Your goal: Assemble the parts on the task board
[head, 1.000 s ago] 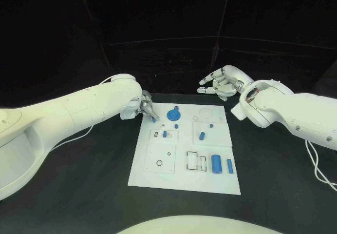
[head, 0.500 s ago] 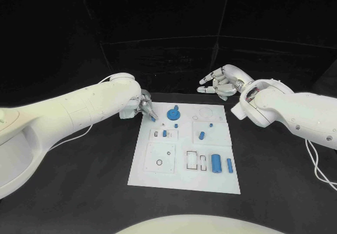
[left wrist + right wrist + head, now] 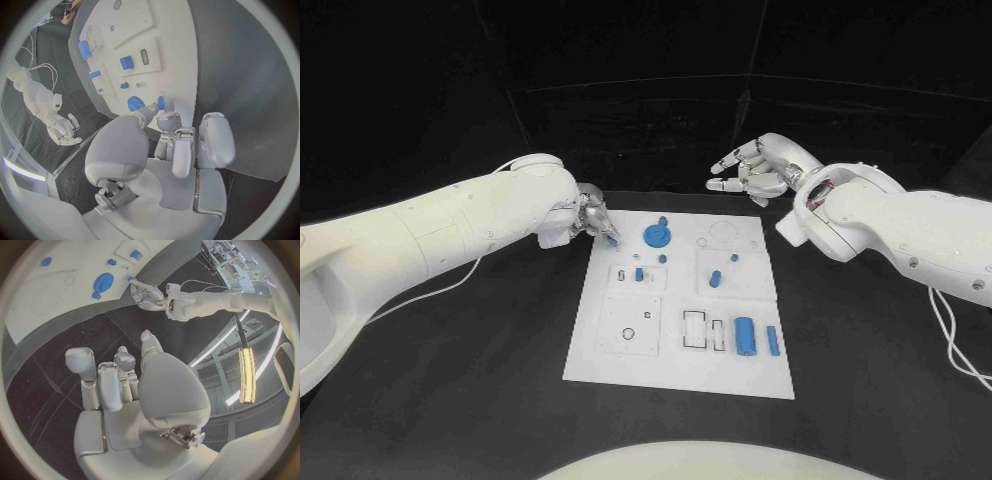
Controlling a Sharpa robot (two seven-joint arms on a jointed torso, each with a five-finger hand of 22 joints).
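the left hand (image 3: pixel 593 221) pinches a small blue part (image 3: pixel 612 240) at the task board's (image 3: pixel 678 375) 11 o'clock corner; right hand (image 3: pixel 750 171) idles, fingers loosely apart; most parts look unseated.

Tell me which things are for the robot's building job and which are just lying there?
For the job: task board, blue parts such as the round gear and cylinder, small blue piece pinched by the left hand.

Just there: black table, white cable.

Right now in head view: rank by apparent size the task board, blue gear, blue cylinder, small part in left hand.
1. task board
2. blue gear
3. blue cylinder, close to the gear, so that order is unsure
4. small blue part pinched by the left hand
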